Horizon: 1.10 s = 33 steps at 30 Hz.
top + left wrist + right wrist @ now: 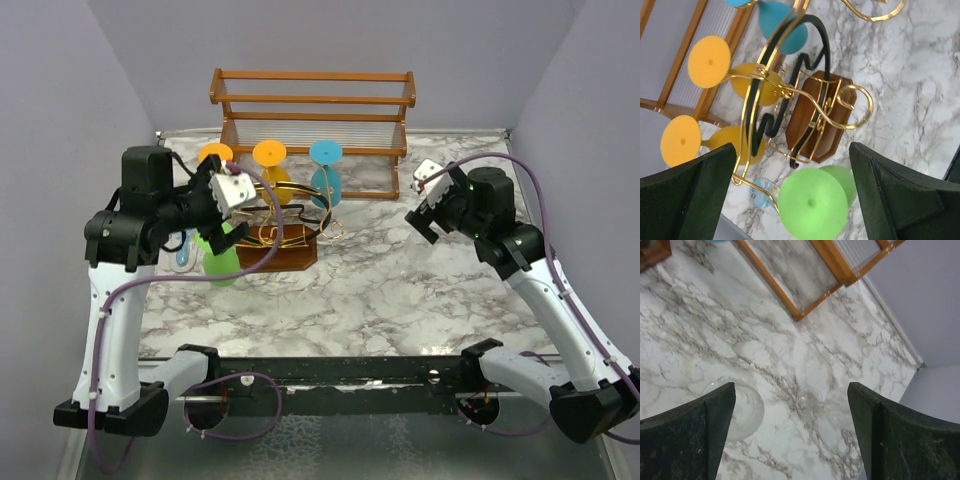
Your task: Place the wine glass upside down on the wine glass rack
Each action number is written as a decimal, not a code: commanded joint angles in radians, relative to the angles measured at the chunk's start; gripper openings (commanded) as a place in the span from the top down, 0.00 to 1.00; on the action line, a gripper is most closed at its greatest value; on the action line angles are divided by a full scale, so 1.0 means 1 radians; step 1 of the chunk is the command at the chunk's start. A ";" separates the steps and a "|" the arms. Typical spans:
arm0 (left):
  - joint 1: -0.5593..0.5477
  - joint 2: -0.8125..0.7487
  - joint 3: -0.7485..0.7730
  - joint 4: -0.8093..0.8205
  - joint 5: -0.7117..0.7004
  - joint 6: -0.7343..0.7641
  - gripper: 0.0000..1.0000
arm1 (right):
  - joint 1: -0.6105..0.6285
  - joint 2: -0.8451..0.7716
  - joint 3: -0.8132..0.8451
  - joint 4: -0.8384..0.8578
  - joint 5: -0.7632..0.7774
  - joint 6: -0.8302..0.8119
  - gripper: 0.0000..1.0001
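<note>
The left gripper (792, 147) hangs with its matte black pads spread wide and nothing between them. Just below it the green glass (812, 205) sits at the rack's (805, 120) left end, round foot up and bowl down. Its stem is hidden, so I cannot tell whether the wire bears it. Beside it lies a small white and blue thing (764, 192) with print too small to read. The rack is curled gold and black wire on a dark brown eight-sided wooden base. Two orange glasses (709, 61) and a blue glass (782, 30) hang on it upside down. Behind it stands a slatted orange-brown shelf (312, 100) on the grey-veined marble table (400, 290). The right gripper (791, 387) is also spread and empty.
</note>
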 commanded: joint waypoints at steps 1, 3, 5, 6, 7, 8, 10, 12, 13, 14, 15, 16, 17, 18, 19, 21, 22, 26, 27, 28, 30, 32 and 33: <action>0.000 0.051 0.014 0.270 0.009 -0.298 0.01 | -0.023 0.042 -0.014 -0.119 0.087 0.001 0.12; -0.001 0.072 0.020 0.318 -0.026 -0.354 0.01 | -0.025 0.070 -0.018 -0.145 0.089 0.010 0.19; 0.000 0.088 0.024 0.344 -0.073 -0.381 0.01 | -0.026 0.100 -0.016 -0.167 0.082 0.019 0.25; 0.001 0.094 0.024 0.349 -0.108 -0.382 0.01 | -0.028 0.111 -0.015 -0.176 0.079 0.021 0.28; 0.001 0.098 0.022 0.355 -0.131 -0.380 0.01 | -0.029 0.122 -0.017 -0.182 0.075 0.021 0.31; 0.001 0.101 0.019 0.361 -0.154 -0.381 0.01 | -0.030 0.132 -0.018 -0.186 0.072 0.023 0.34; 0.001 0.106 0.009 0.369 -0.179 -0.382 0.01 | -0.030 0.152 -0.021 -0.189 0.072 0.023 0.39; 0.001 0.111 0.002 0.371 -0.183 -0.381 0.01 | -0.030 0.179 -0.019 -0.191 0.075 0.024 0.44; 0.001 0.113 -0.001 0.370 -0.181 -0.380 0.01 | -0.030 0.193 -0.016 -0.195 0.076 0.026 0.46; 0.001 0.115 -0.002 0.368 -0.180 -0.380 0.01 | -0.030 0.208 -0.010 -0.202 0.074 0.026 0.49; 0.001 0.117 -0.002 0.369 -0.179 -0.380 0.01 | -0.030 0.222 -0.004 -0.208 0.072 0.026 0.52; 0.000 0.119 -0.002 0.367 -0.179 -0.379 0.01 | -0.030 0.235 0.004 -0.213 0.070 0.027 0.55; 0.000 0.121 -0.001 0.368 -0.178 -0.379 0.01 | -0.031 0.245 0.010 -0.220 0.065 0.027 0.58; 0.001 0.123 0.000 0.366 -0.179 -0.379 0.01 | -0.030 0.254 0.015 -0.225 0.059 0.027 0.60; 0.000 0.124 -0.001 0.365 -0.181 -0.377 0.01 | -0.030 0.260 0.021 -0.230 0.053 0.026 0.62; 0.000 0.128 0.000 0.367 -0.181 -0.376 0.01 | -0.030 0.269 0.031 -0.239 0.040 0.025 0.67; 0.000 0.131 -0.001 0.367 -0.182 -0.376 0.01 | -0.030 0.271 0.036 -0.242 0.036 0.024 0.68; 0.000 0.139 -0.003 0.372 -0.185 -0.376 0.01 | -0.030 0.270 0.051 -0.252 0.030 0.022 0.72; 0.000 0.141 -0.003 0.373 -0.186 -0.376 0.01 | -0.030 0.269 0.054 -0.254 0.029 0.023 0.72; 0.000 0.142 -0.003 0.373 -0.186 -0.376 0.01 | -0.030 0.267 0.056 -0.255 0.030 0.023 0.72; 0.000 0.144 -0.001 0.374 -0.187 -0.376 0.01 | -0.030 0.264 0.064 -0.258 0.027 0.023 0.72; 0.000 0.146 0.000 0.373 -0.189 -0.374 0.01 | -0.031 0.264 0.072 -0.263 0.024 0.021 0.72; 0.000 0.147 0.000 0.373 -0.192 -0.373 0.01 | -0.030 0.265 0.075 -0.264 0.025 0.021 0.73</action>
